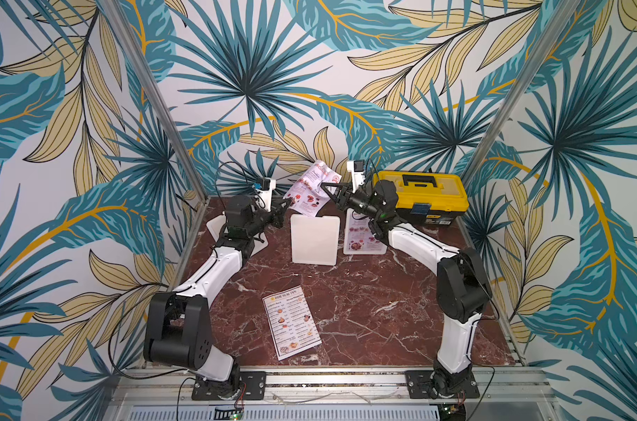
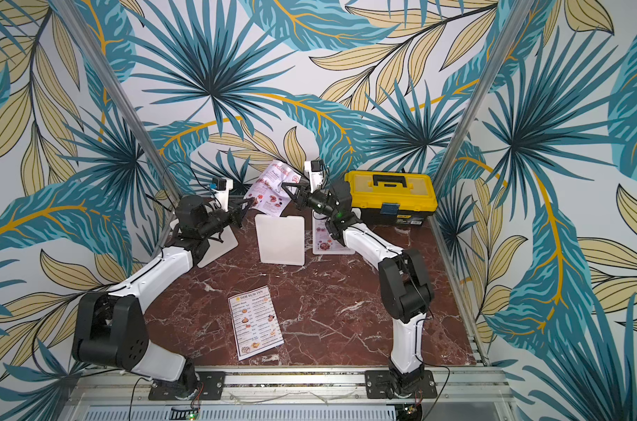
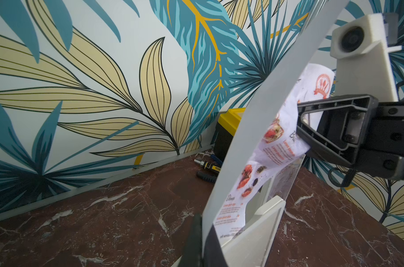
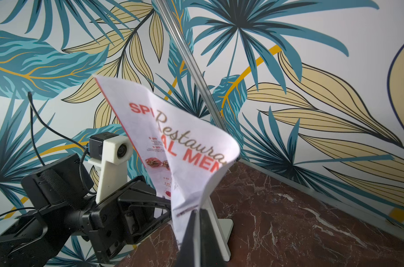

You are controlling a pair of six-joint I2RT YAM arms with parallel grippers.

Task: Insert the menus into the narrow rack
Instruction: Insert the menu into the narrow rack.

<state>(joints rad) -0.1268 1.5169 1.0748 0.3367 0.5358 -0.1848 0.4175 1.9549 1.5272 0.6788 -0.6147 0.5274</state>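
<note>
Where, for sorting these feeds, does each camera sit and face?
Both top views: high behind the arm bases, looking down on the table; left arm, right arm, left tool, right tool.
Left wrist: on the left arm, looking past its tool at the right tool and toolbox.
Right wrist: on the right arm, looking past its tool at the left tool.
Shared: the SPECIAL MENU sheet both tools pinch.

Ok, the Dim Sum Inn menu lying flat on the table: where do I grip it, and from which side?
Its near short edge, from above. The Dim Sum Inn menu lies flat on the table with no edge lifted, its near corner close to the table's front edge, so a steep pinch there, dragging the corner up, seems best.
</note>
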